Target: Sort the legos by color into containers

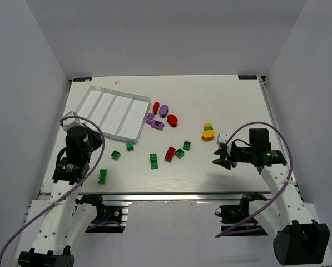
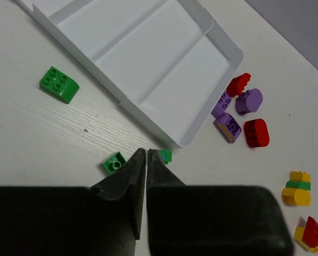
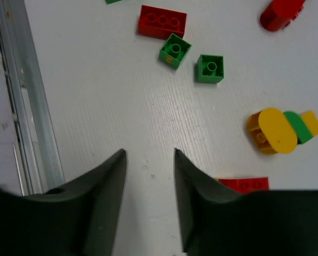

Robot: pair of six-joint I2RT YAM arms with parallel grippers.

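Observation:
The white tray (image 1: 137, 132) with its long containers lies at the back left. All the legos I see lie on the table outside it. Purple and red ones (image 1: 163, 110) cluster right of the tray. Green ones (image 1: 153, 160) and a red brick (image 1: 169, 153) are scattered in the middle, and a yellow-green stack (image 1: 208, 131) lies to the right. My left gripper (image 2: 146, 152) is shut on nothing, above the table to the left of two small green bricks (image 2: 114, 162) near the tray's corner. My right gripper (image 3: 148, 152) is open over bare table. A red brick (image 3: 243, 184) peeks from beside its right finger.
A metal rail (image 3: 20, 106) runs along the table's front edge, close to the right gripper. White walls enclose the table on three sides. Purple cables (image 1: 93, 167) loop from both arms. One more green brick (image 1: 102, 176) lies near the left arm.

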